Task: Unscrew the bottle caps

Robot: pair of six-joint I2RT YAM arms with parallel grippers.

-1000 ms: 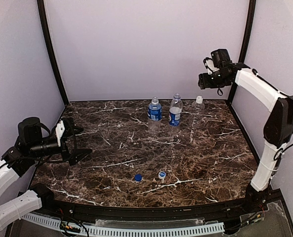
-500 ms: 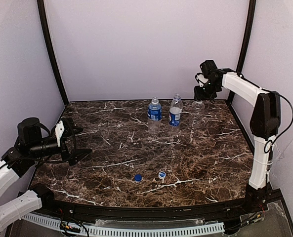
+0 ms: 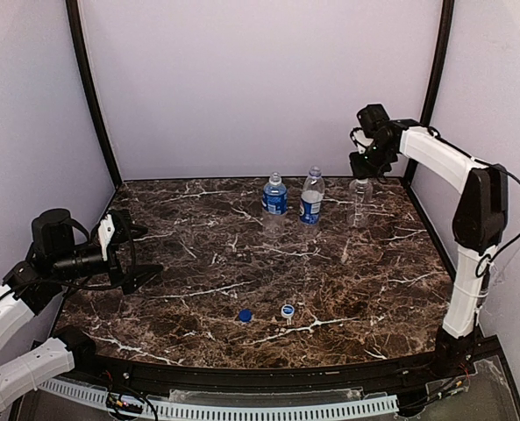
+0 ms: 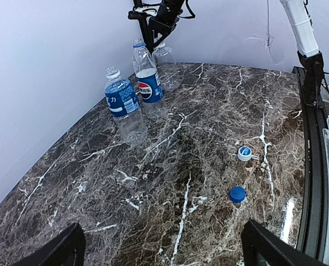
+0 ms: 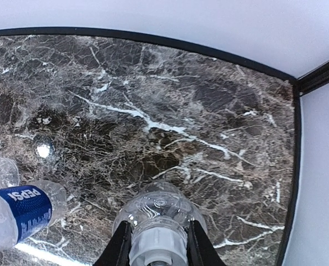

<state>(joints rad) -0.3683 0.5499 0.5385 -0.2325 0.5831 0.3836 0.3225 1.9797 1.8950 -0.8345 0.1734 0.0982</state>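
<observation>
Cap, half hidden in right tool

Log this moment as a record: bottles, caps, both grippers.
Pepsi bottle: upright at back, neck looks bare
Other labelled bottle: beside it, neck looks bare
Plain bottle: upright, white cap on
Loose on table: blue cap, white-rimmed cap, near front
Right gripper: shut on white cap, from above
Left gripper: open, empty
</observation>
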